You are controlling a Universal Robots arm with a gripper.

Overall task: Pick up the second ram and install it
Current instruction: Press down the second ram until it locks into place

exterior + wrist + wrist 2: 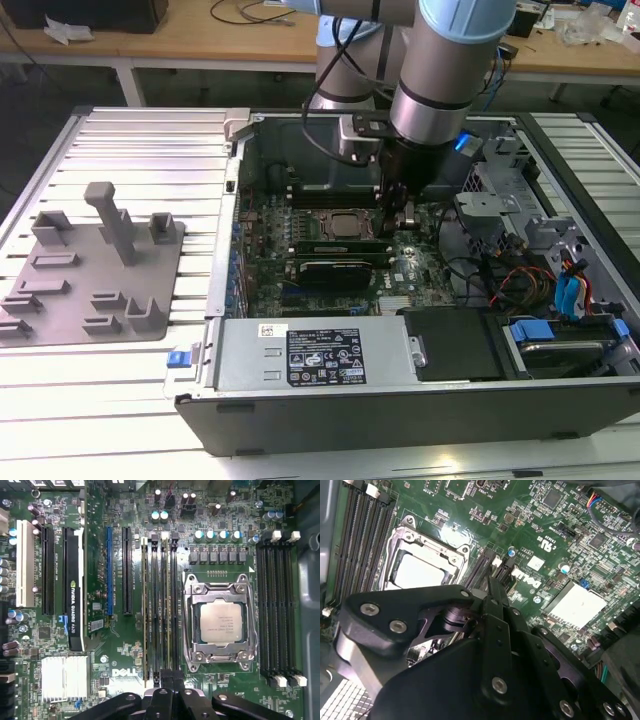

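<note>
In the exterior view, the gripper is seen at the centre of the frame, lowered into the open computer case beside the processor.

In the second wrist view, the gripper is poised over the memory slots next to the processor socket. It is clenched.

In the first wrist view, the second ram is seen edge-on, standing in a slot between the socket and the blue slot, with the gripper at one end of it. Judging from this, pressure is best applied straight down and evenly along the stick until both end latches are closed.
</note>
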